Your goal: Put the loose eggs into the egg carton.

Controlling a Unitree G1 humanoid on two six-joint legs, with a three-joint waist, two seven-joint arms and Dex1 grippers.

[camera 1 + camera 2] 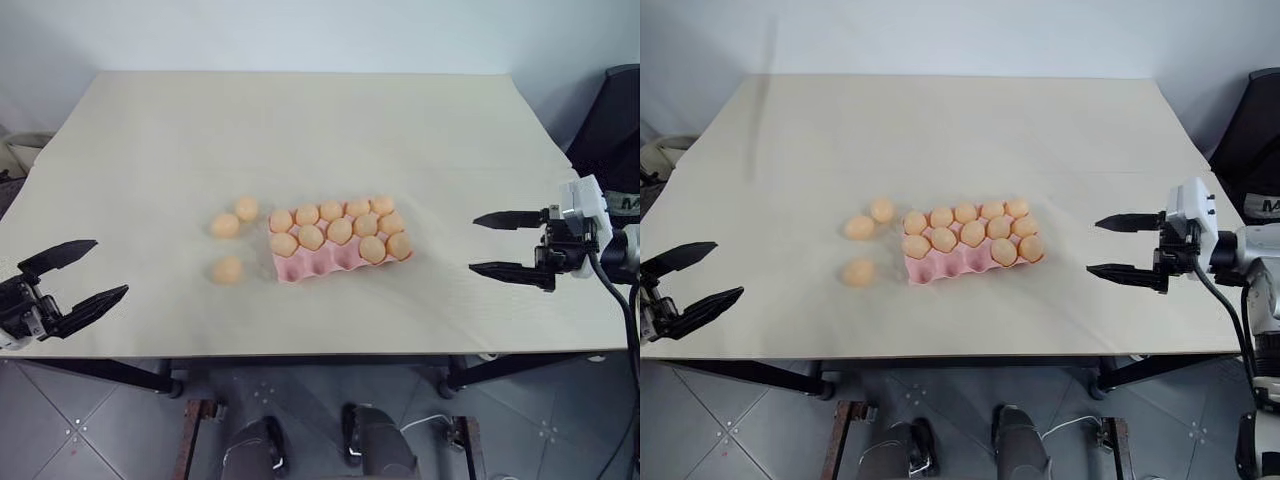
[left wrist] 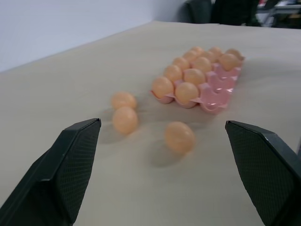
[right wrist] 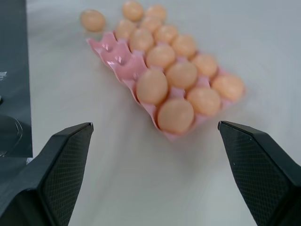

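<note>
At the near edge of the pale counter [image 1: 150, 150], the left gripper [image 1: 75, 277] hung over the left corner with its jaws spread wide and nothing between them. The right gripper [image 1: 510, 245] stood over the right side of the counter, a little farther in, its jaws likewise spread and empty, pointing toward the middle. Nearer the middle lay three loose eggs: one egg [image 1: 227, 269] closest to the front edge, then a second egg [image 1: 225, 225] and a third egg [image 1: 246, 208] just beside each other behind it. Just to their right sat the pink egg carton [image 1: 310, 265], apart from all three eggs. Its near row had three empty cups on the left, while pale orange eggs filled the rest.
</note>
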